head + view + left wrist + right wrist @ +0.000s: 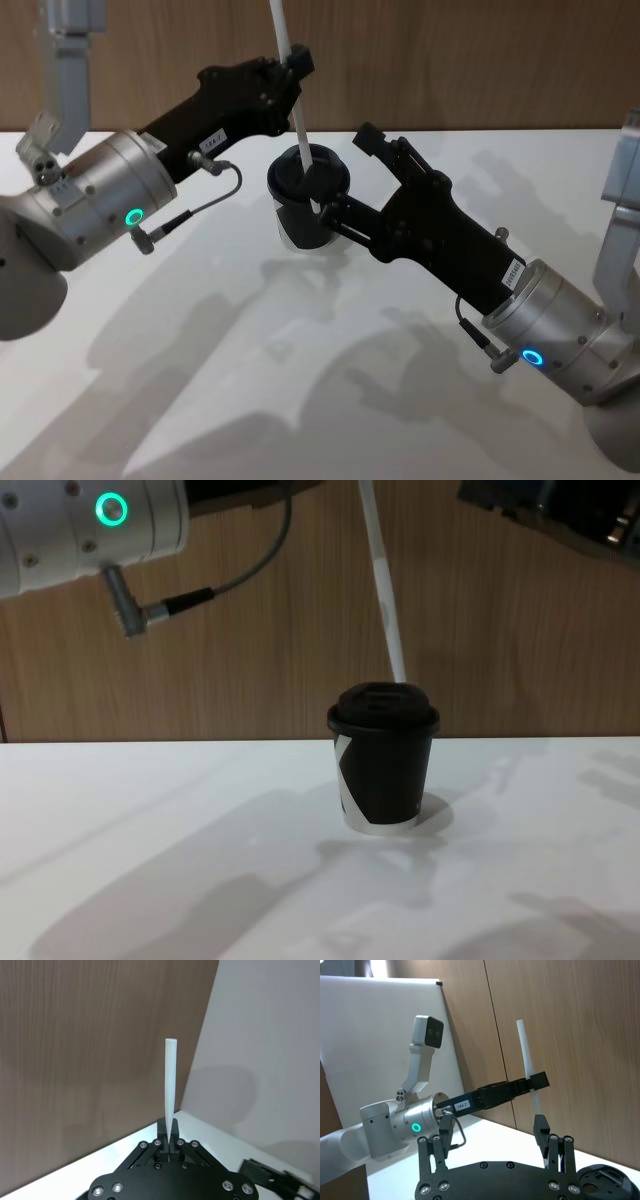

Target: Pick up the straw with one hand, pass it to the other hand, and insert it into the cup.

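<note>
A small black cup (385, 770) stands upright near the middle of the white desk (150, 830), with a wood-panelled wall (520, 650) behind it. It has a black domed lid (383, 705), a white slanted mark (345, 772) on its left side and a white base rim (380, 827). A thin white straw (383, 590) slants down from the top edge, its upper part leaning left and its lower end meeting the top of the lid; I cannot tell whether it has entered. At upper left hangs the left arm's silver wrist (70, 535) with a glowing green ring (111, 509). A dark cable (250, 565) loops from its metal plug (130, 615). Black parts of the right arm (560, 510) show at the upper right corner.
</note>
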